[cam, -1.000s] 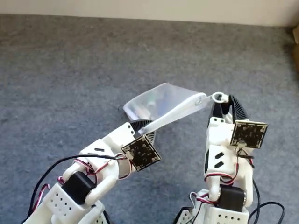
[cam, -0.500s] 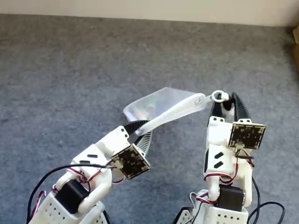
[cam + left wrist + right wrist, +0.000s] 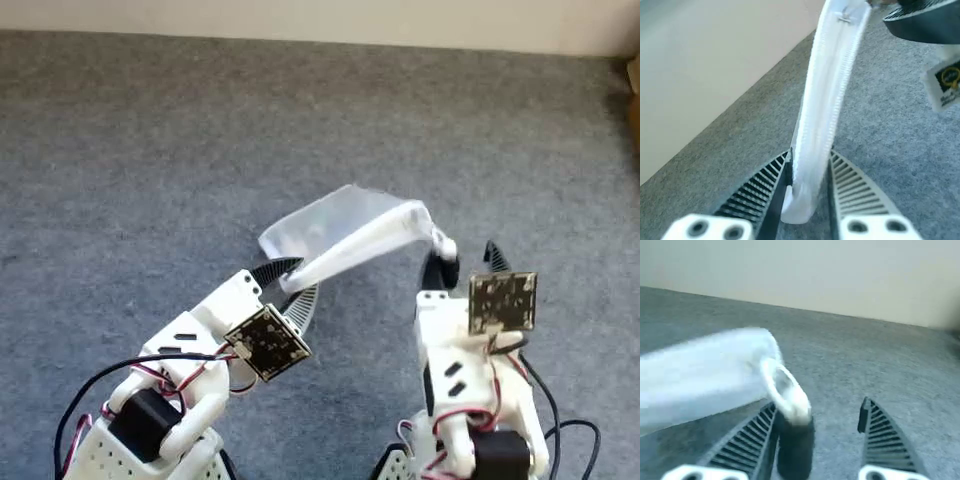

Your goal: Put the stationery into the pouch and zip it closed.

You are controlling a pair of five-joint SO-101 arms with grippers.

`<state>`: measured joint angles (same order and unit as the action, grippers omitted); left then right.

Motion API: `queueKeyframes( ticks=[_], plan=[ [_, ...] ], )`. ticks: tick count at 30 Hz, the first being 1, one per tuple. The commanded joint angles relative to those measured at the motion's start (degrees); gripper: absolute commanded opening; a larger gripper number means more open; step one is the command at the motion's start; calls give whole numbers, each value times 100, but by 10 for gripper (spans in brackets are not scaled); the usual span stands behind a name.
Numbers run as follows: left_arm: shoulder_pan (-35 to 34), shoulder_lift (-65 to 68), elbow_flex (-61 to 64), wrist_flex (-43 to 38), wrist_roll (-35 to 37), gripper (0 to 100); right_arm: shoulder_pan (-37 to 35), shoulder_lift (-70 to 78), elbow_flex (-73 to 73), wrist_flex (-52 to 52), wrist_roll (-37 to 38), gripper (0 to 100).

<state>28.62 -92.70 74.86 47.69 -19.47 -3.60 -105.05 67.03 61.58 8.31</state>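
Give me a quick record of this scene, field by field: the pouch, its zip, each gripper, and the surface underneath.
pouch: translucent white, lifted by its zip edge; contents too faint to tell
left gripper: jaws shut on one end of the pouch's zip edge
right gripper: jaws open, at the pouch's other end
zip: looks closed along the visible length
slider: at the end away from the left gripper
pull ring: beside one of the right gripper's jaws, not clamped
floor: grey, carpet-like
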Motion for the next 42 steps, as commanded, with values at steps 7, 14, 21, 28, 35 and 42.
queueKeyframes(
  ticks=[7,14,21,28,35,42],
  plan=[
    [-145,-48,-673,1064,62,215,-1200,13,-998,963,53,213],
    [-171,-48,-1385,1996,53,213,-1578,13,-1596,1525,53,213],
    [-505,-48,-1719,2593,53,213,-1578,13,-2018,2167,53,213],
    [-1288,-75,-1736,2980,44,213,-1578,13,-2018,2835,53,213],
    [-2642,-1349,-1789,3446,44,213,-1543,13,-1991,3213,53,213],
    [-4084,-1068,-1631,3534,70,216,-1534,13,-1965,3204,53,213]
  ],
)
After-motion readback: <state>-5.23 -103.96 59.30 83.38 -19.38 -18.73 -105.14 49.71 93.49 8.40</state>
